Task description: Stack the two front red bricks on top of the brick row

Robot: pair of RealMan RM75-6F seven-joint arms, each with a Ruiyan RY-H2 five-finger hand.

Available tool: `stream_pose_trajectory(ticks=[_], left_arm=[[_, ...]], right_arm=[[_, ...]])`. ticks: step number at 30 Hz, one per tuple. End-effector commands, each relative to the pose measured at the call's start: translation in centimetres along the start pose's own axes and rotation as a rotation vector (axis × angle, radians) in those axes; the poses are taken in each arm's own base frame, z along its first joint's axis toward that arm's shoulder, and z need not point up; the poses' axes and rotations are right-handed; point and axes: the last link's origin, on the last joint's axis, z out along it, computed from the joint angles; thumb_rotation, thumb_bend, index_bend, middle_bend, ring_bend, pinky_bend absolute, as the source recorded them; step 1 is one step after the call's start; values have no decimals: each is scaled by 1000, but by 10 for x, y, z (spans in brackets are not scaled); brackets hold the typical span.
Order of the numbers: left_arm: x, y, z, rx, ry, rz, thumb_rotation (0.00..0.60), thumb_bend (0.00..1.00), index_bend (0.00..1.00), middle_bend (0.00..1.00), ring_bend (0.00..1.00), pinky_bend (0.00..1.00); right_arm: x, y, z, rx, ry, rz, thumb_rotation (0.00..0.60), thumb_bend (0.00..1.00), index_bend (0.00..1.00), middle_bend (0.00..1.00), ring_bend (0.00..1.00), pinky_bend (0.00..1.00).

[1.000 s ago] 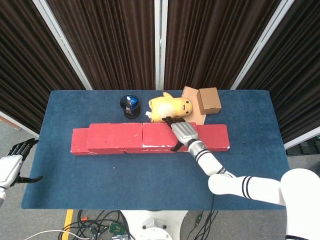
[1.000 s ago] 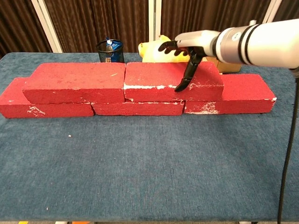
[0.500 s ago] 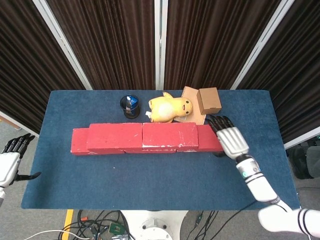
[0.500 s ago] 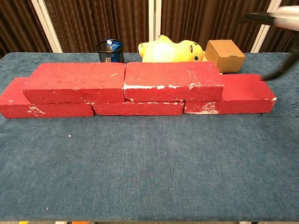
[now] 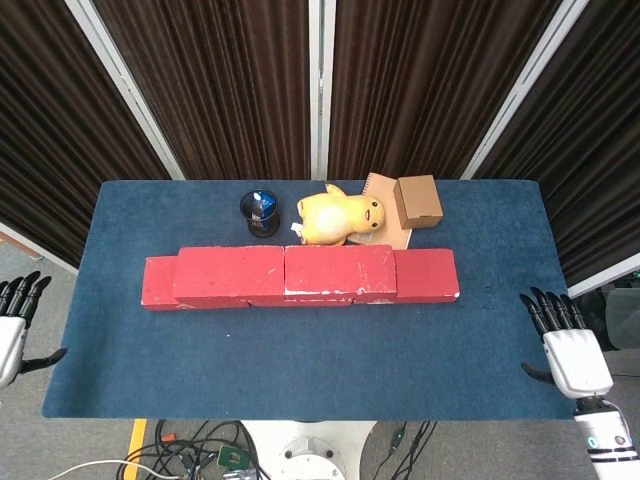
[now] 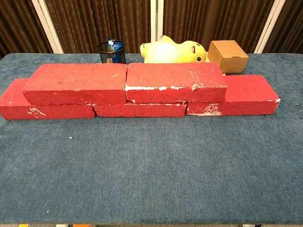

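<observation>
Head view: both upper red bricks (image 5: 285,273) sit end to end on the brick row (image 5: 425,277) at table (image 5: 300,370) centre. Left robot hand (image 5: 10,325) at 8 o'clock and right robot hand (image 5: 568,345) at 4 o'clock, off the table, fingers spread, empty.

Chest view: upper bricks touching, atop the three-brick row; no robot hand visible. Yellow plush (image 6: 173,49), cardboard box (image 6: 228,56), pen cup (image 6: 111,51) at 12 o'clock behind.
</observation>
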Motion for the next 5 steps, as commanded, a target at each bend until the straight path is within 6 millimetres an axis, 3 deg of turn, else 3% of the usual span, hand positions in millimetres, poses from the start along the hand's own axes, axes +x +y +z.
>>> stream_pose_trajectory(ticks=[1,5], left_arm=[[-3,1,-8,-15,42,33,600,40,0,0,0,0],[-4,3,-9,-31,48,40,600,41,0,0,0,0]], right_arm=[[-5,5,-9,-14,-9,19,600,0,0,0,0,0],[-8,9,-12,-24,-16,30,600,0,0,0,0,0]])
